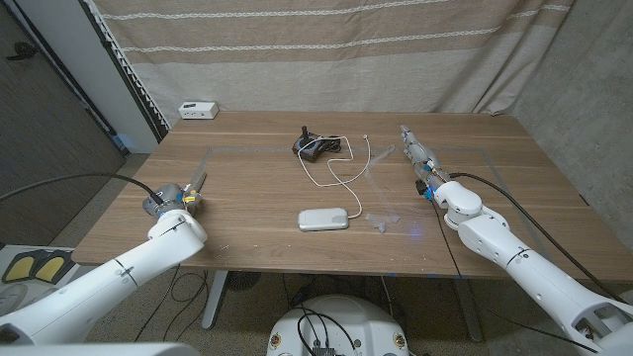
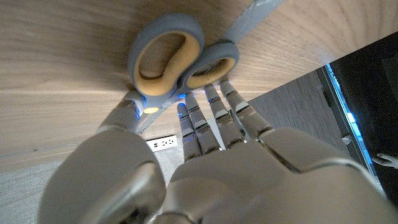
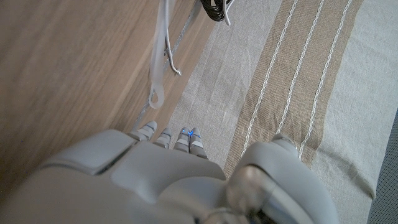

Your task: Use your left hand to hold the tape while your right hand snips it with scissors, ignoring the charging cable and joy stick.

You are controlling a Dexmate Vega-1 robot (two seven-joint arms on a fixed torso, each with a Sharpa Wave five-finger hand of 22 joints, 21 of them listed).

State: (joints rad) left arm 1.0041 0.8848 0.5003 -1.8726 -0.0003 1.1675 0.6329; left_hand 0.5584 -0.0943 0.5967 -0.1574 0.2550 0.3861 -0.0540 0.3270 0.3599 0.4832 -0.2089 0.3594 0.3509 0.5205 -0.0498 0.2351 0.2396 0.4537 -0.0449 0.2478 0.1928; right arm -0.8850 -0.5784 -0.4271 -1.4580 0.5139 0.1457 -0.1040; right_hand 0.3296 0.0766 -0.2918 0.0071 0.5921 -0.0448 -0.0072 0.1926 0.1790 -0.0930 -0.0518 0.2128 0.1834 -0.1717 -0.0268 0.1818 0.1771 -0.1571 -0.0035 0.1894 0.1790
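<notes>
Scissors (image 2: 180, 59) are in the left hand (image 1: 176, 201), held at the handles (wrong hand for snipping). Right hand (image 1: 423, 166) waits extended, empty; clear tape (image 1: 381, 220) sits near the table's front edge, beside the white charger (image 1: 325, 219).

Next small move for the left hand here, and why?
Probably tighten the left hand around the scissors handles. In the left wrist view its fingertips sit right at the loops, already holding them. The scissors are over the table's left side, far from the right hand that must cut, so they likely need carrying across.
</notes>
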